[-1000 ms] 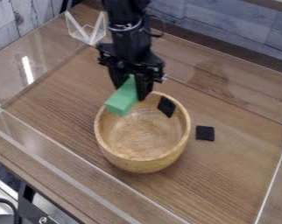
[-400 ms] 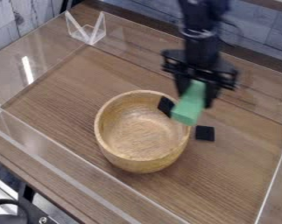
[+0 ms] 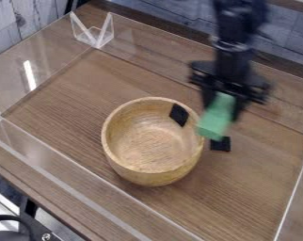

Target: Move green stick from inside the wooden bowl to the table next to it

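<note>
The green stick [image 3: 218, 115] hangs tilted in my gripper [image 3: 227, 97], which is shut on its upper end. It sits just right of the wooden bowl [image 3: 151, 141], above the table [image 3: 91, 89] and outside the bowl's rim. The stick's lower end hovers near a small black square [image 3: 219, 143] lying on the table. A second black square [image 3: 178, 115] leans at the bowl's far right rim. The bowl's inside looks bare.
Clear acrylic walls [image 3: 47, 155] ring the tabletop. A clear folded stand [image 3: 91, 30] rests at the back left corner. The arm [image 3: 240, 28] rises from the gripper to the top of the frame.
My gripper has carried the green stick rightward, from over the bowl's far rim to a spot outside the bowl on its right side. The bowl has stayed put.
</note>
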